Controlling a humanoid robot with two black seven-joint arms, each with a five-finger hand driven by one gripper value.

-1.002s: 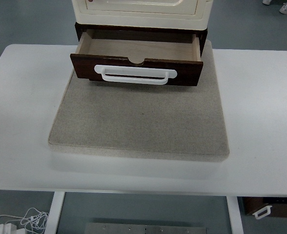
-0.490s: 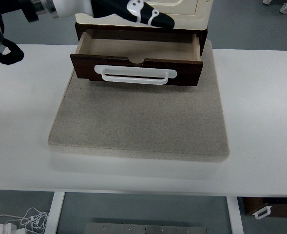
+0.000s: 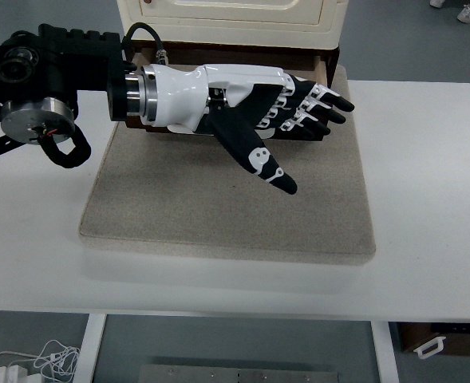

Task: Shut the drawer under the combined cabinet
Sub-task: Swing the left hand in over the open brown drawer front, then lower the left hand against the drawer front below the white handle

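The cream cabinet [image 3: 227, 16] stands at the back of the grey mat [image 3: 227, 215] on a dark wooden base. Its drawer [image 3: 324, 73] is pulled out toward me, but my left arm covers almost all of it, including the white handle. That arm comes in from the left. My black-and-white left hand [image 3: 298, 128] lies across the drawer front, open, fingers stretched to the right and thumb pointing down over the mat. It holds nothing. I cannot tell whether the hand touches the drawer.
The mat lies on a white table [image 3: 426, 175]. A small dark piece with a white handle [image 3: 430, 345] sits on the floor under the table's right side. White cables [image 3: 35, 363] lie on the floor at the lower left.
My left arm has swung down from the top left corner. The hand now covers the drawer front and handle, which were in plain view before. The drawer itself looks unmoved.
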